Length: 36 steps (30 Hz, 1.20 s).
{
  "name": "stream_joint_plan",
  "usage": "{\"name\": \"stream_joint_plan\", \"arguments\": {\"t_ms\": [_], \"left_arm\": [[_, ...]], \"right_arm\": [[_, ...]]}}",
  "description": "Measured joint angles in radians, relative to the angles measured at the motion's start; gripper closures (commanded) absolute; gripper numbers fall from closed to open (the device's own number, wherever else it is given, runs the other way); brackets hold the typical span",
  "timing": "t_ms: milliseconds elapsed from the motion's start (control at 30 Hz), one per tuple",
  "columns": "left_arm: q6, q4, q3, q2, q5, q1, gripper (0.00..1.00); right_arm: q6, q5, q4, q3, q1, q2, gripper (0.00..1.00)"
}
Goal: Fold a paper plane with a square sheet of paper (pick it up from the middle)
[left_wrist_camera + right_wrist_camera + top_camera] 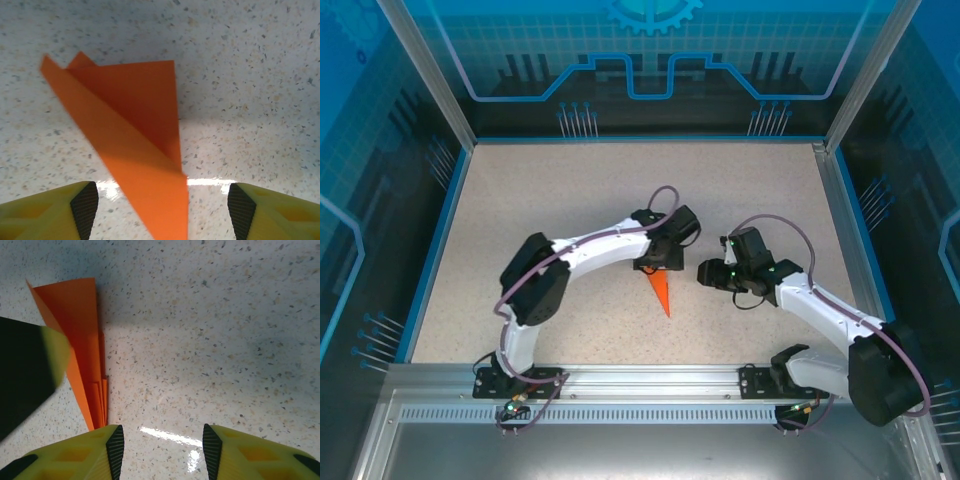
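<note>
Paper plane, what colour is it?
The paper plane is plain bright orange, clearest in the left wrist view.

Orange paper plane (662,292): 1, a single folded dart. Robot arms: 2, entered as left arm (590,250) and right arm (820,305). Hands: 2, namely left hand (162,207) and right hand (163,445). Yellow fingers (45,212): 4, two to each hand. Black ribbed pads (85,210): 4, one per finger. Speckled table (520,210): 1.

A speckled beige table (570,200) sits inside blue walls (650,60) printed with circuit lines. A metal rail (650,385) edges its near side; glare (165,435) streaks its surface.
</note>
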Motion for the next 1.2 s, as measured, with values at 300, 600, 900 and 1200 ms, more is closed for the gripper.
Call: {"name": "stream_joint_plan", "arguments": {"t_ms": [300, 600, 900, 1200], "left_arm": [[-0.049, -0.126, 0.050, 0.074, -0.054, -0.018, 0.42], [-0.062, -0.122, -0.003, 0.032, -0.066, -0.018, 0.68], [-0.058, -0.031, -0.169, -0.114, -0.072, -0.013, 0.96], [-0.026, 0.139, -0.356, -0.222, -0.014, 0.034, 0.97]], "right_arm": [[0.018, 0.016, -0.001, -0.055, -0.031, -0.055, 0.48], [0.022, -0.015, 0.012, -0.064, -0.035, -0.051, 0.48], [0.005, -0.167, 0.100, -0.056, -0.031, 0.042, 0.47], [-0.039, -0.276, 0.151, 0.072, 0.084, 0.254, 0.48]]}}
